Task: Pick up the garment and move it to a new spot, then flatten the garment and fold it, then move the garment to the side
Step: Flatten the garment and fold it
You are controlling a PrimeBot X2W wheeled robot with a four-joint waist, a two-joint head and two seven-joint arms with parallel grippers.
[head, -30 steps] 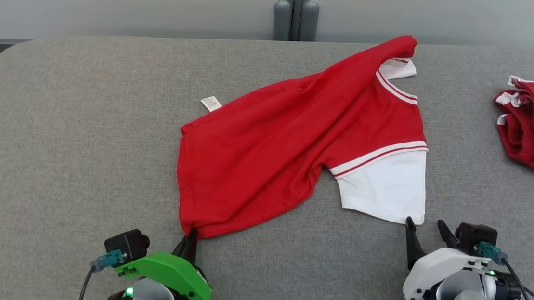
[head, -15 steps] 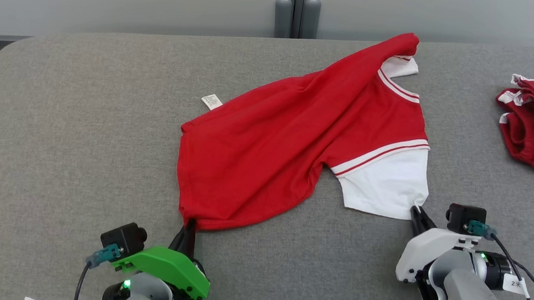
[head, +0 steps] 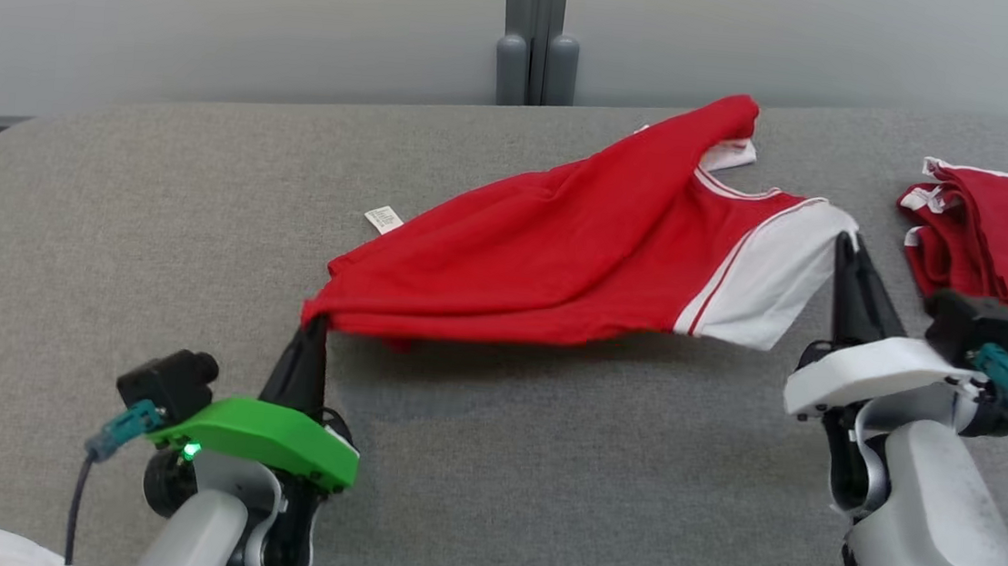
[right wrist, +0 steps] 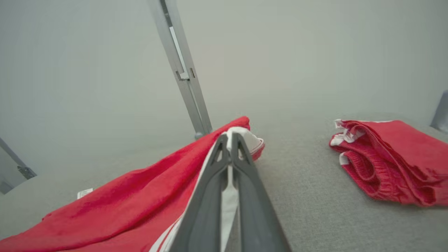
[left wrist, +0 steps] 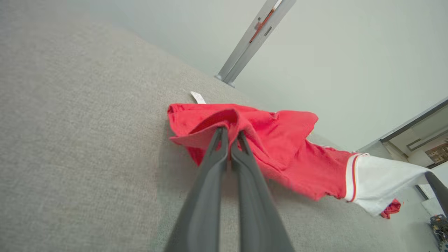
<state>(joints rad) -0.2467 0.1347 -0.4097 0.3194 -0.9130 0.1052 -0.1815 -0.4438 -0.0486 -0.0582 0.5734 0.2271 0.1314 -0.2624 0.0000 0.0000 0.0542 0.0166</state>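
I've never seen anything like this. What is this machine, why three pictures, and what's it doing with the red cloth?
It is a two-armed robot. The wide picture comes from a camera on its head, looking down at a grey table. The other two come from wrist cameras, each looking along that arm's two dark fingers. The left pincer, on the green arm, is shut on a corner of the red shirt; the right pincer is shut on its white sleeve, with the near edge raised off the table. Another red garment lies at the right.
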